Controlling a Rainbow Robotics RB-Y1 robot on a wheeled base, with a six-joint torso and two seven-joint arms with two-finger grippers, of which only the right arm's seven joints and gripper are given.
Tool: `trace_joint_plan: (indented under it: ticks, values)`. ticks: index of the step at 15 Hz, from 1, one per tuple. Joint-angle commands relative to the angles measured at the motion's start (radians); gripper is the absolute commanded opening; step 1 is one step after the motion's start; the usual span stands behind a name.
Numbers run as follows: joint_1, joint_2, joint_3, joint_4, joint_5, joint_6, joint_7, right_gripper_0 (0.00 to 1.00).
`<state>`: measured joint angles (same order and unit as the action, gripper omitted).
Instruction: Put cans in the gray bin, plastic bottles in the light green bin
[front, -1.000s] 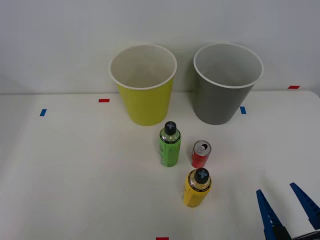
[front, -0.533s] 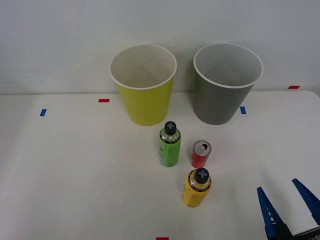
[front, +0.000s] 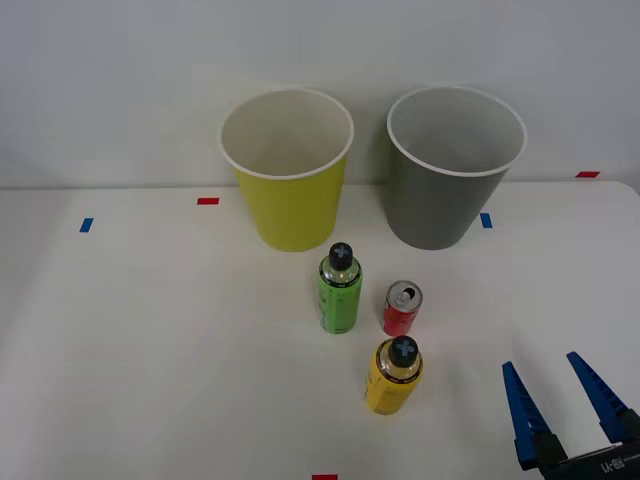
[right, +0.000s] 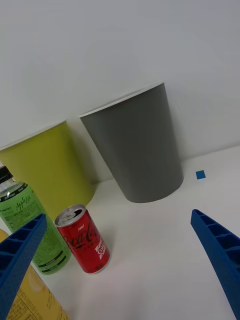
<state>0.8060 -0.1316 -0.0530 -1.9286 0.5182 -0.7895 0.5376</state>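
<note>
Gray bin (front: 437, 205): dark gray, white rim. Light green bin (front: 292, 205): yellow-green, white inside. Can (front: 401, 309): red, white script, silver top. Bottles: green (front: 340, 290) and yellow (front: 393, 377), black caps. Gripper (front: 560, 405): blue, ribbed. Table (front: 150, 340): white, red and blue marks.

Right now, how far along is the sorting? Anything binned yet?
Nothing visibly binned. The red can, green bottle and yellow bottle stand on the table; what shows of the gray bin and light green bin interiors looks empty. The right gripper is open, holding nothing, right of the yellow bottle. All three remain.
</note>
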Motion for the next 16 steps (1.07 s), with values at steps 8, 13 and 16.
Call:
trace_joint_plan:
  ticks: [8, 13, 16]
  values:
    - [0.021, 0.009, -0.002, -0.001, -0.014, -0.013, 0.038, 1.0]
    - [0.027, 0.04, 0.002, 0.0, -0.04, -0.022, 0.203, 1.0]
    - [0.038, 0.059, 0.001, 0.0, -0.05, -0.024, 0.245, 1.0]
